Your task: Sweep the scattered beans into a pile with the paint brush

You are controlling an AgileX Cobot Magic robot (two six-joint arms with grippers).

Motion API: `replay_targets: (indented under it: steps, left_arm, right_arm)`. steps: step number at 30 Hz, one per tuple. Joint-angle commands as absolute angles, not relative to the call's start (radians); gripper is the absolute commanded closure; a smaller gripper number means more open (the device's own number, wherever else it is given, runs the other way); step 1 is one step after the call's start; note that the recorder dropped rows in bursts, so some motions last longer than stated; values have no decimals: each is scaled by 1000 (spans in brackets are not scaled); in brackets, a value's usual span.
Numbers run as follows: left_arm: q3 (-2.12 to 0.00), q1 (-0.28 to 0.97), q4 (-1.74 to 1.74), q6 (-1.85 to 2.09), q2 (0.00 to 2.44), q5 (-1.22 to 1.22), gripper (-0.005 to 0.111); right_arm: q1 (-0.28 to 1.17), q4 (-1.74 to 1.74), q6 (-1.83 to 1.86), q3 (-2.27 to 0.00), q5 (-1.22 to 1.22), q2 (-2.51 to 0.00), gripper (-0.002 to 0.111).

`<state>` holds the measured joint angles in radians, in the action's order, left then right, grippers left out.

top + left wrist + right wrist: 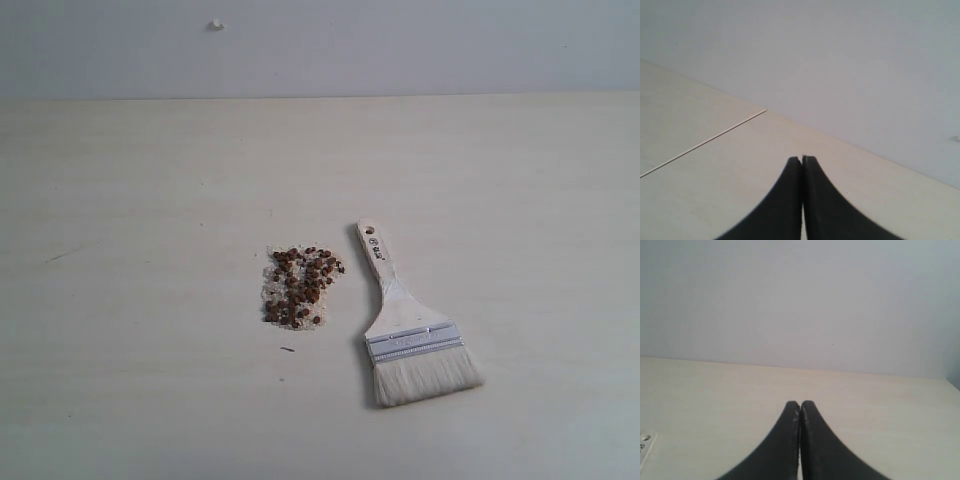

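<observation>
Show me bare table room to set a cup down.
Bare: the table left of the beans, the stretch from them to the wall, and right of the paint brush. Crowded: the gap between beans and brush.

A dark print marks the handle of the pale wooden flat paint brush point(405, 320), right of centre, too small to read.

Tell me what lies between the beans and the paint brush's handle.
Nothing: the exterior view shows only bare table between the beans and the paint brush; they lie apart.
</observation>
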<state>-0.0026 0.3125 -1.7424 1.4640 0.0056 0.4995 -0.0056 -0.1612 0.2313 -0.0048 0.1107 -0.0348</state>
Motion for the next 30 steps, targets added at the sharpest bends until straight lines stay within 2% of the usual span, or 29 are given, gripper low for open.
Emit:
replay_targets:
  steps: [1,9,30]
  left_arm:
    - [0,319,-1744,1461,0,504,107]
    - [0,319,-1744,1461,0,504,107]
    - [0,319,-1744,1461,0,504,107]
  right_arm:
    - [-11,-126,223,0,137,-24,108]
    - [-11,-125,183,0,253,-24,108]
    - [-11,-151,121,0,279,-24,108]
